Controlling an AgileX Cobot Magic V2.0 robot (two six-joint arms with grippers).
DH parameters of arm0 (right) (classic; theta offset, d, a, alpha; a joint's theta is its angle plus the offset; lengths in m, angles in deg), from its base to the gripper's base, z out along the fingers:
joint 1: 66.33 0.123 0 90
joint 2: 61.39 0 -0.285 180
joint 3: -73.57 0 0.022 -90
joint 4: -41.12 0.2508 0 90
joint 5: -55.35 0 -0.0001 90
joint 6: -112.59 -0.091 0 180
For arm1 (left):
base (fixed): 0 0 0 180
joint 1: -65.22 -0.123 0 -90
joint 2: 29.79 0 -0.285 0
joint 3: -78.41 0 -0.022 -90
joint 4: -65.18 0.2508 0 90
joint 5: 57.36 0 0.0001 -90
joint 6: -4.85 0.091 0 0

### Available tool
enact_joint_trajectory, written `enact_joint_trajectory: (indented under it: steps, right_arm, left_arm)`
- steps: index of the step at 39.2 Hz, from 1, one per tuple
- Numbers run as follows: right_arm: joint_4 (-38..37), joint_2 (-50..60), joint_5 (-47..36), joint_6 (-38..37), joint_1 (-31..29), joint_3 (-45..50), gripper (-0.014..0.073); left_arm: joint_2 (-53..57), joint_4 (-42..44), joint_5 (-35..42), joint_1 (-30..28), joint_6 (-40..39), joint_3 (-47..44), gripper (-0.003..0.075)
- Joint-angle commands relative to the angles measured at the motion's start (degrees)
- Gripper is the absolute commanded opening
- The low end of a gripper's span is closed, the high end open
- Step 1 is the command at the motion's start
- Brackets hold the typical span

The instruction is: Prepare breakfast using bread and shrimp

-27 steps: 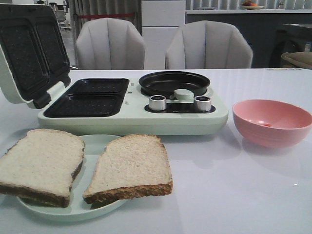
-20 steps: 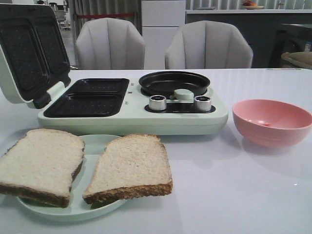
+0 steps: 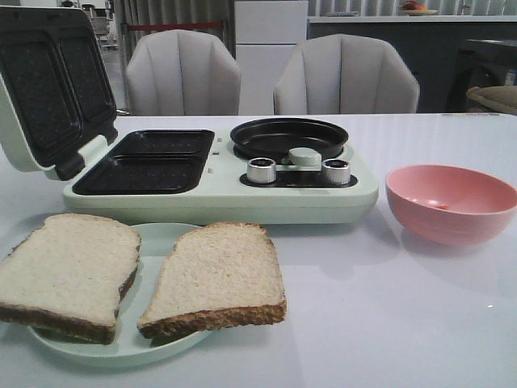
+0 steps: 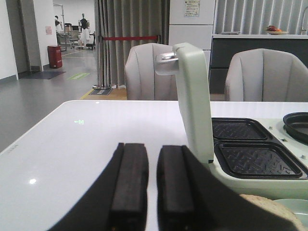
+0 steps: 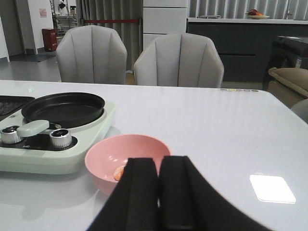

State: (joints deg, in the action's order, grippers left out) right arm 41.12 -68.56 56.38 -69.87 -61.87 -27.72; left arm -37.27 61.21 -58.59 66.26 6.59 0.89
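Observation:
Two slices of bread lie side by side on a pale green plate (image 3: 161,238) at the near left: the left slice (image 3: 69,271) and the right slice (image 3: 218,275). An edge of bread (image 4: 262,204) also shows in the left wrist view. The shrimp (image 5: 118,173), a small orange piece, lies in the pink bowl (image 5: 103,161), just beyond my right gripper (image 5: 159,161). That gripper is shut and empty. My left gripper (image 4: 152,147) is shut with a thin slit and empty, beside the maker's raised lid (image 4: 192,101). Neither gripper shows in the front view.
A pale green breakfast maker (image 3: 218,198) stands mid-table with its lid (image 3: 48,81) open, two black grill plates (image 3: 145,166) and a round black pan (image 3: 288,136). The pink bowl (image 3: 452,222) sits to its right. Two grey chairs stand behind the table.

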Motion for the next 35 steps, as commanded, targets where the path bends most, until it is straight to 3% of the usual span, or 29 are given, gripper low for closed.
enact_joint_trajectory:
  steps: [1,7,16,18,28,35]
  right_arm:
    - [-0.76,1.18,-4.41,0.16,-0.38,-0.92,0.0153]
    - [-0.76,1.18,-4.41,0.16,-0.38,-0.92,0.0153]
    - [-0.76,1.18,-4.41,0.16,-0.38,-0.92,0.0153]
    - [-0.76,1.18,-4.41,0.16,-0.38,-0.92,0.0153]
    - [-0.76,1.18,-4.41,0.16,-0.38,-0.92,0.0153]
    - [-0.76,1.18,-4.41,0.16,-0.38,-0.92,0.0153]
  left_arm:
    - [0.92,-0.12,4.54,-0.08,-0.57,-1.2,0.0185]
    - [0.92,-0.12,4.9,-0.08,-0.57,-1.2,0.0185]
    - [0.66,-0.77,17.28,-0.08,-0.57,-0.14,0.0185]
    - [0.66,-0.77,17.01,-0.08,-0.57,1.14,0.0185]
    - [-1.8,-0.51,4.39,-0.08,-0.57,13.31,0.0185]
    - [-8.24,-0.4,-9.33,-0.08,-0.57,21.44,0.0185]
